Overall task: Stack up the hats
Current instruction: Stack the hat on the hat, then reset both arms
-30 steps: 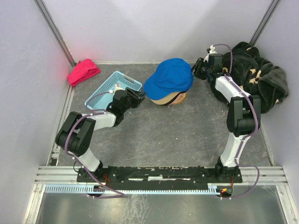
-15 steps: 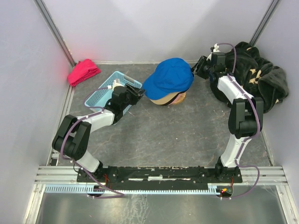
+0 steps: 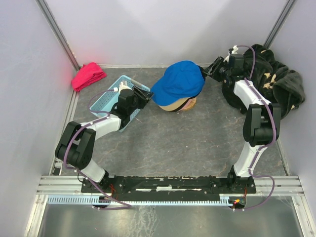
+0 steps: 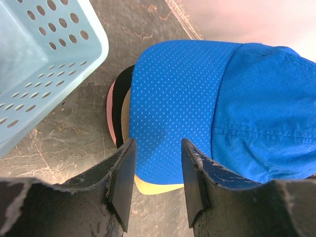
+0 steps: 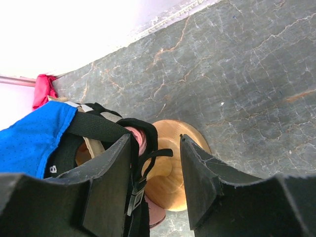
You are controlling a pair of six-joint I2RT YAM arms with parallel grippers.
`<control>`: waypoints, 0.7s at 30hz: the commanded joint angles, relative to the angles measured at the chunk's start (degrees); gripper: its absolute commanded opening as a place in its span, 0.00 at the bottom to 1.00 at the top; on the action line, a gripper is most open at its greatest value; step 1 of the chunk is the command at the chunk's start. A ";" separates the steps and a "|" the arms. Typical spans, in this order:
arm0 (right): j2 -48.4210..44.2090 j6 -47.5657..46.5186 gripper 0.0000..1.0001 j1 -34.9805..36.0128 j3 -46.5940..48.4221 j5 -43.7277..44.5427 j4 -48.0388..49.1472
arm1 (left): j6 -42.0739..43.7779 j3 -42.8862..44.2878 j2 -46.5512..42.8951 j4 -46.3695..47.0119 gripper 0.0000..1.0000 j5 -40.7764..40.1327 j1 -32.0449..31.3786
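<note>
The hats sit in one stack on a wooden stand (image 5: pixel 173 170) at the back middle of the floor. A bright blue cap (image 3: pixel 178 80) tops it, and tan (image 3: pixel 173 105), black (image 4: pixel 119 106) and pink (image 4: pixel 110 111) edges show beneath. My left gripper (image 3: pixel 145 95) is open just left of the stack, with the blue brim (image 4: pixel 173 113) beyond its empty jaws. My right gripper (image 3: pixel 211 70) is open at the stack's right rear, facing the back straps (image 5: pixel 98 126) and the stand. Nothing is pinched in either one.
A light blue perforated basket (image 3: pixel 109 93) lies left of the stack, under my left wrist. A red-pink cloth bundle (image 3: pixel 88 75) rests in the back left corner. Black plush fabric (image 3: pixel 276 84) with beige flowers is heaped at the back right, behind my right arm.
My left gripper has shifted slightly toward the back, staying by the brim. My right gripper has drawn a little back and to the right, away from the stack. The hats have not moved.
</note>
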 commanded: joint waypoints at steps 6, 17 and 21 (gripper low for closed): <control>-1.53 3.76 0.52 -1.00 0.92 -2.68 5.52 | 4.45 3.49 -1.69 -1.45 0.49 -1.83 -0.26; -2.96 3.85 0.52 -1.17 0.51 -2.89 5.98 | 5.74 4.98 -1.72 -2.25 0.49 -2.34 -0.23; -4.70 1.84 0.52 -1.22 0.77 -1.57 4.49 | 8.41 6.46 -2.78 -4.38 0.50 -3.99 -0.26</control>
